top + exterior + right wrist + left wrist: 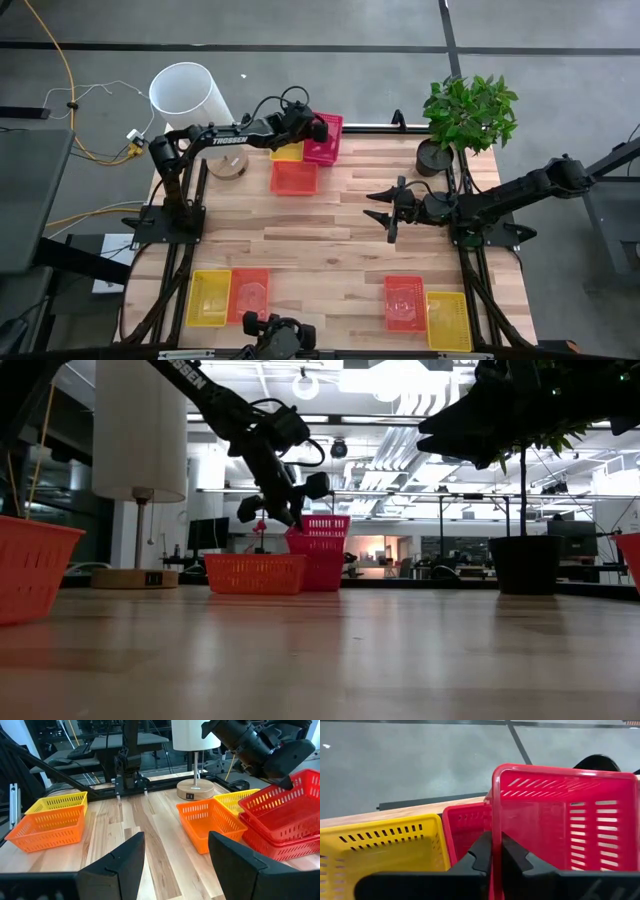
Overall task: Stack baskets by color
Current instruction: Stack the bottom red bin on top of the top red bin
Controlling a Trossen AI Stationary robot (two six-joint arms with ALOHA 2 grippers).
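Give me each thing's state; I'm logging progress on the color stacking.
Left gripper: shut on the rim of the upper magenta basket.
Upper magenta basket: tilted, partly nested in the lower one.
Lower magenta basket: flat on the table.
Far yellow basket: unstacked.
Far orange basket: unstacked.
Right gripper: open, empty, above mid-table.
Near baskets: unstacked, yellow-orange pairs side by side.

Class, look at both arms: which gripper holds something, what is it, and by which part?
The left gripper pinches the rim of the upper magenta-red basket, tilted over another. The right gripper is open, holding nothing.
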